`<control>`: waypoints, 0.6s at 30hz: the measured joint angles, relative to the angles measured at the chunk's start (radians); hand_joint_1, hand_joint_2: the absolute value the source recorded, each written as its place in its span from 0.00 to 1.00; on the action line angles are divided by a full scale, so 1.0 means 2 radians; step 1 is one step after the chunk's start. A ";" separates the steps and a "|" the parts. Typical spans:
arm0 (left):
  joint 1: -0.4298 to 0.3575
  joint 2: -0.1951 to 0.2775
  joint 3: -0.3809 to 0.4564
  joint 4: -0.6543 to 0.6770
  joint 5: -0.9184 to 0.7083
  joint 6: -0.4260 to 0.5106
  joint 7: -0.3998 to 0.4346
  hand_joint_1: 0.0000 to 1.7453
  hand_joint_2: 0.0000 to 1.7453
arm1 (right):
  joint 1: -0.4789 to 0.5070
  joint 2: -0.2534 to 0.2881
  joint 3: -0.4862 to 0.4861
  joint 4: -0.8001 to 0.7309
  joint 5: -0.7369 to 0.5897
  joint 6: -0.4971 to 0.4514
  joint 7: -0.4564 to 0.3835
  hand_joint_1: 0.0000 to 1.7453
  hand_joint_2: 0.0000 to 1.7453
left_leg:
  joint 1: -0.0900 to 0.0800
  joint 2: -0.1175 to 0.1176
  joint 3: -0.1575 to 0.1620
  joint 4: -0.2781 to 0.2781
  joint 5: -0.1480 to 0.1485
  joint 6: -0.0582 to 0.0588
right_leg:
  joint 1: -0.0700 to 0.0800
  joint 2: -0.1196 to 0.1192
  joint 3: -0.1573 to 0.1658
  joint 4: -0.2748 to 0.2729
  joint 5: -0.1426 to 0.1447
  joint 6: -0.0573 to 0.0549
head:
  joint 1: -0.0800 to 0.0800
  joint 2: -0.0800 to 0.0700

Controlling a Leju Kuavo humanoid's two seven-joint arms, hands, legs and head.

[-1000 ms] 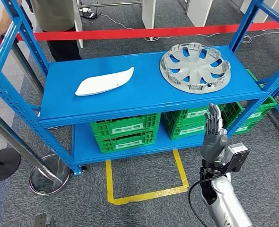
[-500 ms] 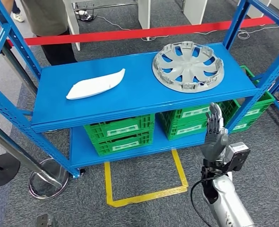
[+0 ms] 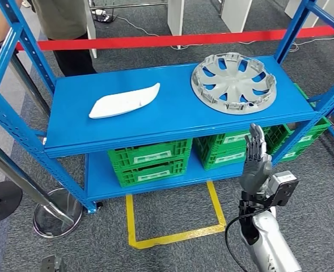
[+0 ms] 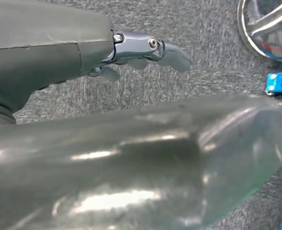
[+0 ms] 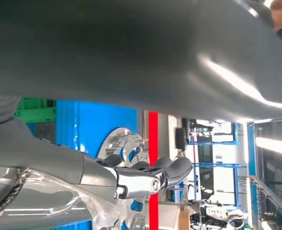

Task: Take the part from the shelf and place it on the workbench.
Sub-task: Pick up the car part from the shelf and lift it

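A grey wheel cover [image 3: 233, 82] lies flat at the right end of the blue shelf's upper board [image 3: 173, 116]. A white curved part [image 3: 124, 101] lies to its left on the same board. My right hand [image 3: 256, 158] is raised in front of the shelf, just below the board's front edge under the wheel cover, fingers straight and upward, holding nothing. In the right wrist view that hand [image 5: 142, 177] points toward the wheel cover [image 5: 119, 141] without touching it. My left hand [image 4: 146, 48] hangs over grey carpet with fingers stretched out, empty.
Green crates [image 3: 149, 161] [image 3: 225, 148] fill the lower board. Blue uprights frame both shelf ends. Red barrier tape [image 3: 178, 39] runs behind, with a person [image 3: 62, 22] beyond it. A yellow floor marking [image 3: 173, 235] lies before the shelf, and a chrome post base [image 3: 55, 212] stands at the left.
The whole picture swung slightly left and back with the camera. My right hand keeps its raised, empty pose, and the parts on the shelf have not moved.
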 joint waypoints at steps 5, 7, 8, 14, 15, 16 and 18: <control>0.000 0.000 0.000 0.000 0.000 0.000 0.000 0.00 0.00 | -0.001 0.000 0.000 0.000 0.000 0.000 0.000 0.00 0.00 | -0.003 0.000 -0.001 0.002 -0.002 -0.010 | 0.002 -0.001 0.034 -0.066 0.017 -0.008 | -0.001 0.000; 0.000 0.000 0.000 0.000 0.000 0.000 0.000 0.00 0.00 | -0.001 0.000 0.000 0.000 0.000 0.000 0.000 0.00 0.00 | -0.003 0.000 -0.005 0.015 -0.013 -0.016 | -0.001 -0.001 0.037 -0.069 0.018 -0.014 | -0.002 0.000; 0.000 0.000 0.000 0.000 0.000 0.000 0.000 0.00 0.00 | -0.001 0.000 0.000 -0.001 0.000 0.000 0.000 0.00 0.00 | -0.002 0.000 -0.013 0.035 -0.026 -0.019 | -0.002 -0.002 0.039 -0.071 0.018 -0.017 | -0.003 0.000; 0.001 0.000 0.000 0.000 0.000 0.000 0.000 0.00 0.00 | 0.000 0.001 -0.001 0.000 0.001 0.000 0.000 0.00 0.00 | 0.002 0.000 -0.050 0.114 -0.039 -0.024 | -0.001 0.000 0.044 -0.070 0.015 -0.020 | -0.004 0.000; 0.001 0.001 0.000 0.000 0.000 0.000 0.000 0.00 0.00 | 0.000 0.001 -0.001 0.000 0.001 0.000 0.000 0.00 0.00 | 0.002 0.000 -0.035 0.079 -0.019 -0.023 | -0.001 0.000 0.045 -0.070 0.013 -0.019 | -0.004 0.000; 0.001 0.001 0.000 0.000 0.000 0.000 0.000 0.00 0.00 | 0.000 0.001 -0.001 0.000 0.001 0.000 0.000 0.00 0.00 | 0.001 0.000 -0.021 0.046 -0.004 -0.021 | -0.001 0.001 0.046 -0.070 0.012 -0.017 | -0.004 0.000; 0.000 0.001 0.000 0.000 0.000 0.000 0.000 0.00 0.00 | -0.001 0.001 -0.001 0.000 0.000 0.000 0.000 0.00 0.00 | 0.000 0.000 -0.006 0.009 0.004 -0.017 | 0.001 0.001 0.044 -0.068 0.011 -0.013 | -0.004 0.000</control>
